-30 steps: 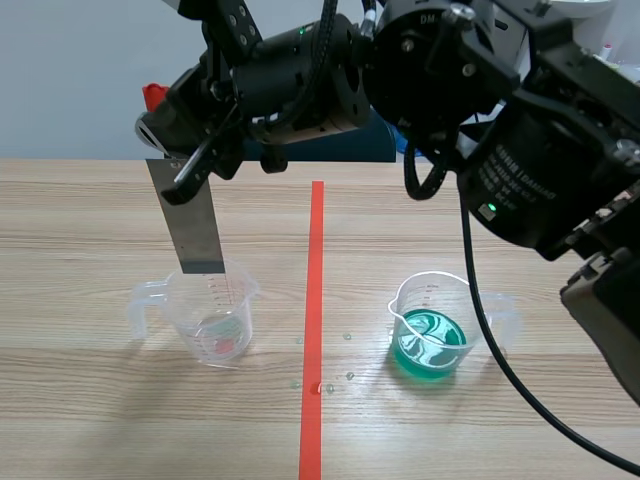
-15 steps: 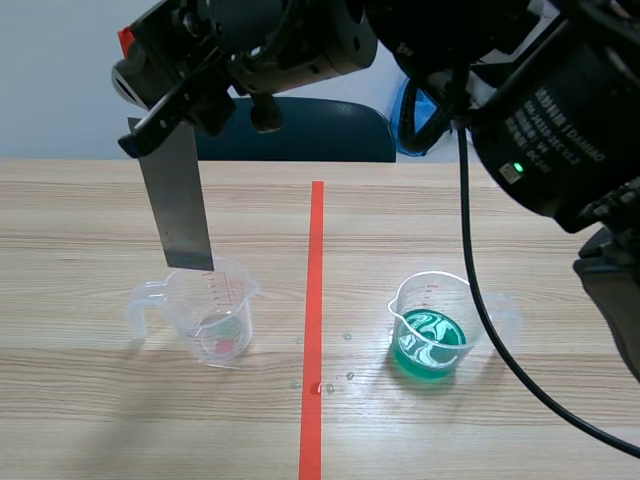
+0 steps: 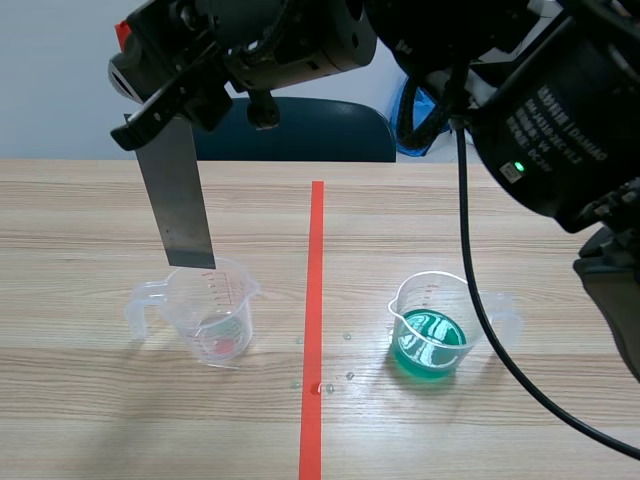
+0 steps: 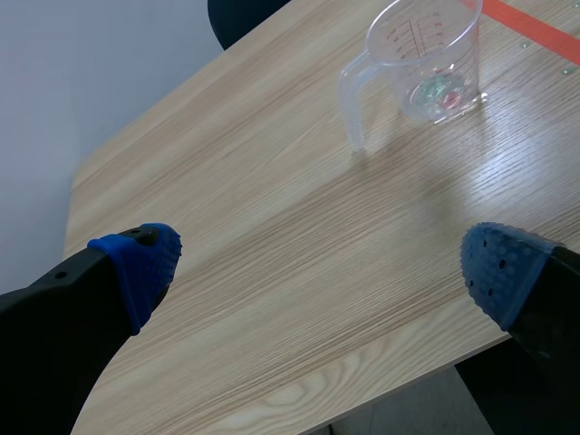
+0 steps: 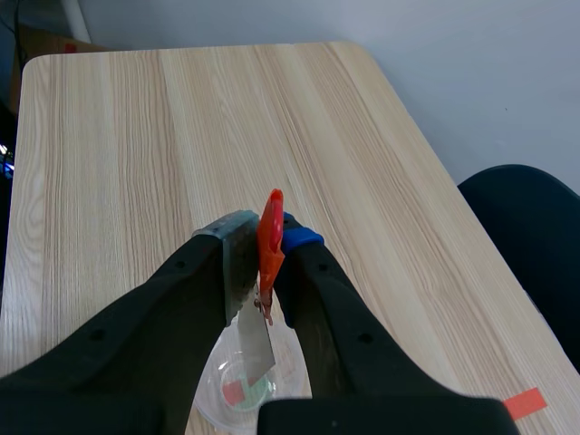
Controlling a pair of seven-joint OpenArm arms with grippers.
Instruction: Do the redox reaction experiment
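My right gripper (image 3: 160, 100) reaches in from the right, high across the table, and is shut on the top of a grey metal strip (image 3: 178, 200). The strip hangs down slightly tilted, its lower end just over the rim of a clear measuring beaker (image 3: 212, 312). In the right wrist view the fingers pinch the strip (image 5: 243, 294) together with an orange-red piece (image 5: 270, 237), right above the beaker (image 5: 237, 391). A second beaker (image 3: 432, 330) holds green liquid, right of the tape line. My left gripper (image 4: 317, 272) is open and holds nothing, far from the clear beaker (image 4: 426, 63).
Small droplets (image 3: 330, 385) lie on the wood beside the orange-red tape line (image 3: 314, 330). A dark blue chair back (image 3: 300, 130) stands behind the table's far edge. The table's corner edge (image 4: 399, 390) lies below my left gripper.
The right arm has risen a little. The strip hangs about as tilted as before, with its lower end still at the clear beaker's rim.
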